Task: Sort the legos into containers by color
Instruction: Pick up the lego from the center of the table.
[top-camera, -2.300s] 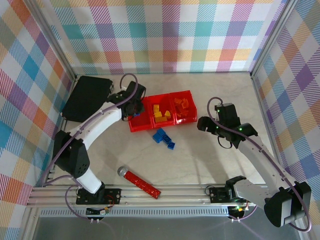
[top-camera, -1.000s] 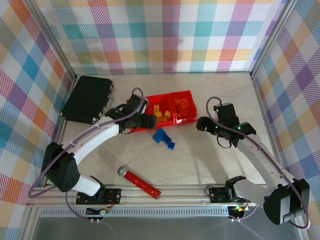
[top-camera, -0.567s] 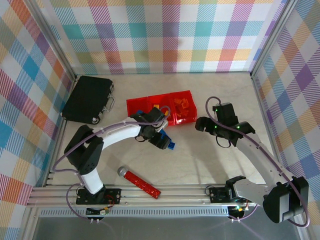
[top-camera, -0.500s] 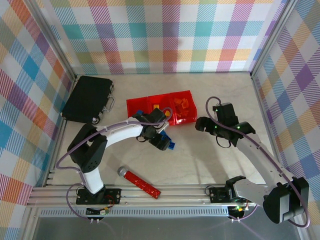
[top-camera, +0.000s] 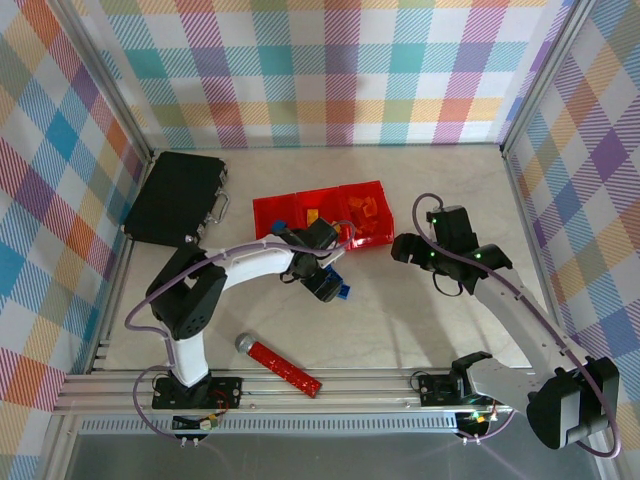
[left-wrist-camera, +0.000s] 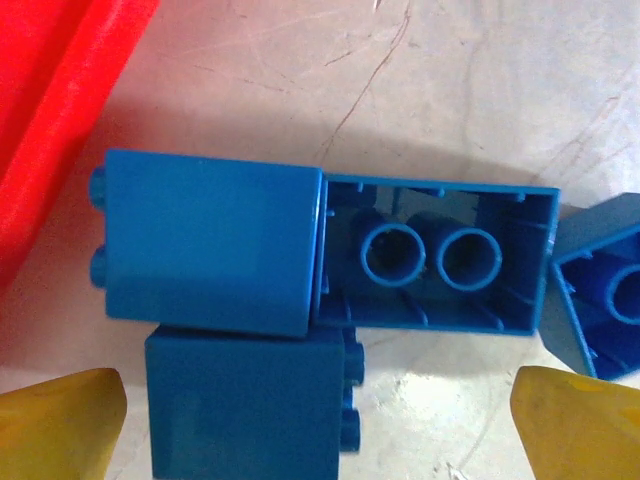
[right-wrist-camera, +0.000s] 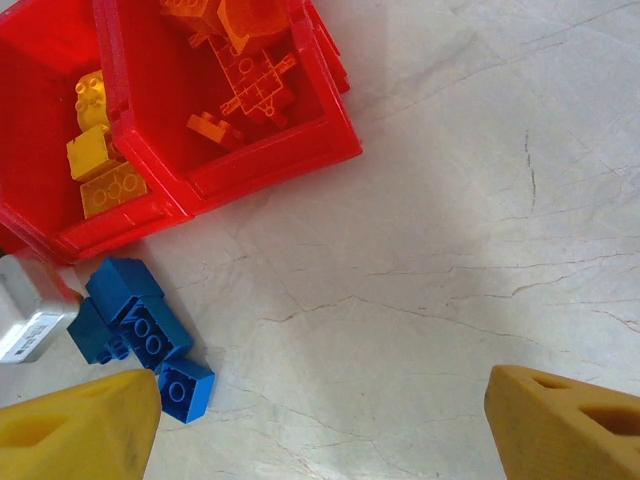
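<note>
Pale stone-look table (top-camera: 420, 330) lying wide open right of red containers (top-camera: 268, 212). Left gripper (left-wrist-camera: 320, 440) hanging over blue legos (left-wrist-camera: 210, 245), fingers spread, legos bunching just beside tray wall. Right gripper (right-wrist-camera: 320, 430) gaping, empty. Right wrist cam catching yellow legos (right-wrist-camera: 95, 150) and orange legos (right-wrist-camera: 250, 60) sitting binned.

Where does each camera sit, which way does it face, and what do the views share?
Top external: overhead from the near edge, looking down on the table; left gripper and right gripper show.
Left wrist: straight down, close over the blue legos; its yellow fingertips at the bottom corners.
Right wrist: down at the containers; its yellow fingertips likewise.
All three share the blue legos.
</note>
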